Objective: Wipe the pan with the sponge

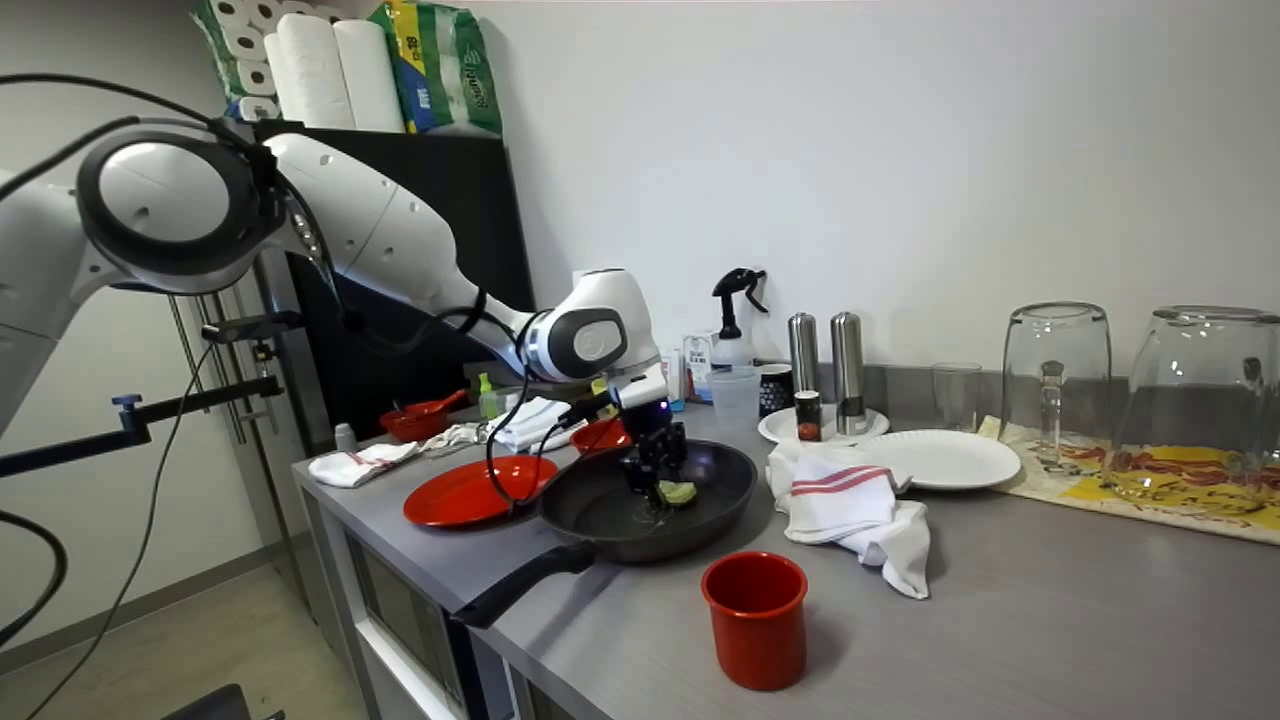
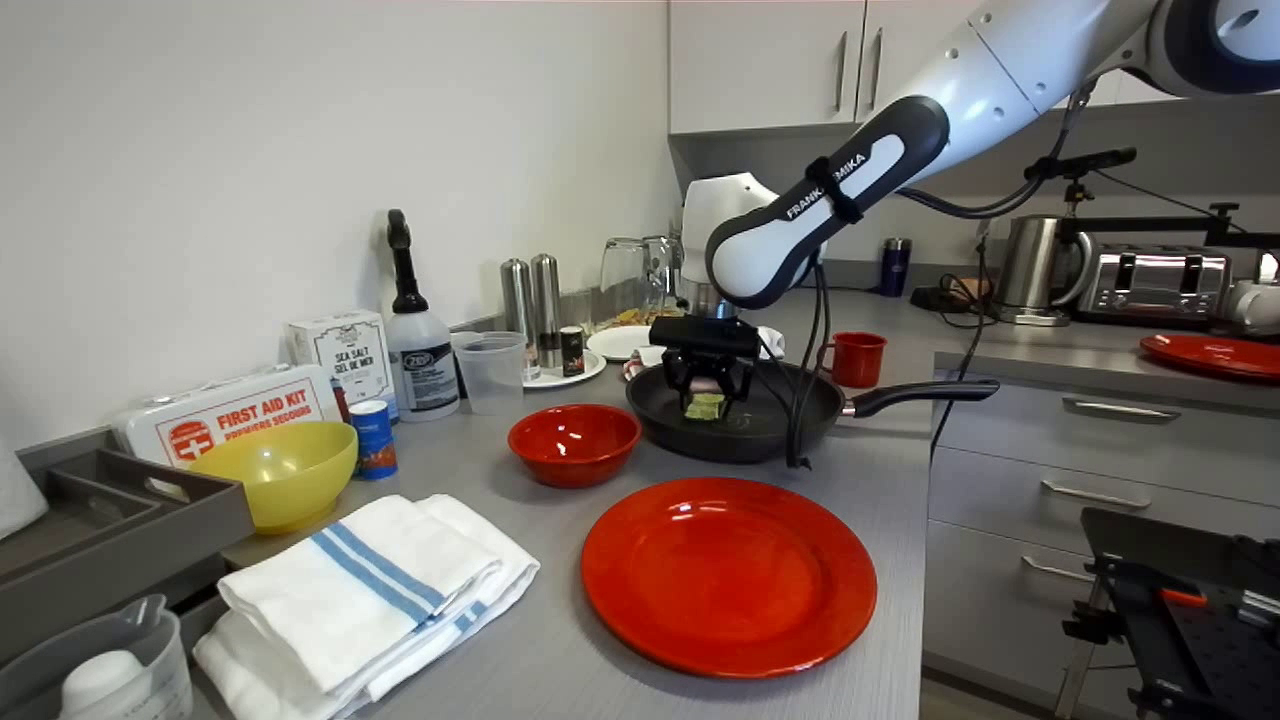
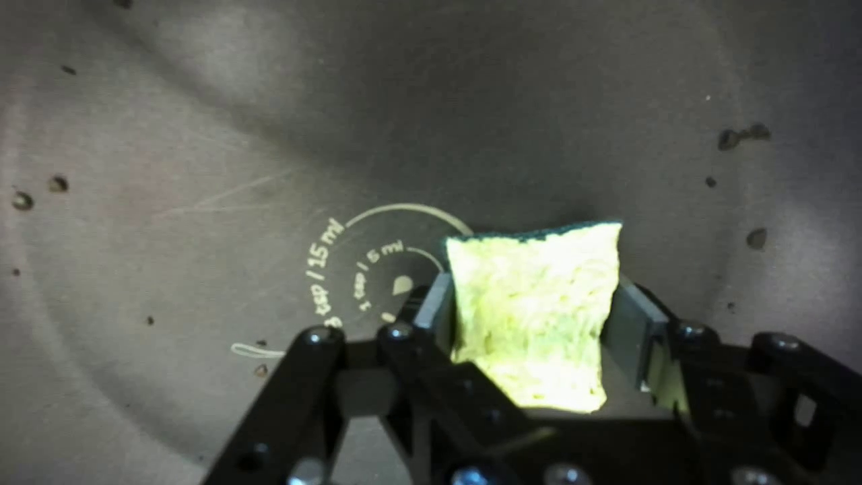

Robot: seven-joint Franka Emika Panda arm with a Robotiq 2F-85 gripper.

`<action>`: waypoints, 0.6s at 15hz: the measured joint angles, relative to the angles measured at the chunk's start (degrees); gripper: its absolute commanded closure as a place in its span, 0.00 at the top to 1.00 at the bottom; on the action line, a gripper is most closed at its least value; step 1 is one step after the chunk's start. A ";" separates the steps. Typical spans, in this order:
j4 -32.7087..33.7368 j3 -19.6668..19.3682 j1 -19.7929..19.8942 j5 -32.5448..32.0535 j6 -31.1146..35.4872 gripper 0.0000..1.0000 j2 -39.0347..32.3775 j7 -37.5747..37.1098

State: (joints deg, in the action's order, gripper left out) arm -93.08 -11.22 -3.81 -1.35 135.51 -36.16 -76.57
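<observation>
Wrist view: gripper (image 3: 535,320) pinches squarish, crinkled sponge (image 3: 532,296) inside spotted dark pan (image 3: 431,162).

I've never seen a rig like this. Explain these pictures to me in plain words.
You are looking at a white robot arm. Its gripper works like a hand and holds a sponge in the pan, apparently to wipe it. Two pictures are taken from different spots outside the robot; the close-up is taken from its wrist, facing the pan's floor. On the gray counter, besides the pan, are a red mug, a red plate, a red bowl and folded white towels, among other things.
</observation>
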 measured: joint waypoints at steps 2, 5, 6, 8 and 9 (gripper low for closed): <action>-0.66 0.19 0.20 0.15 0.74 0.28 0.35 0.35; -3.93 0.69 0.91 0.35 3.28 0.28 2.11 1.67; -5.67 0.68 1.08 0.35 4.13 0.28 3.12 2.02; -9.52 0.68 1.47 0.35 5.55 0.28 5.42 2.57; -11.45 0.63 1.63 0.31 6.13 0.28 6.62 2.72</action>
State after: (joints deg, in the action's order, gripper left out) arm -104.52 -10.59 -2.18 -1.04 141.64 -29.54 -73.85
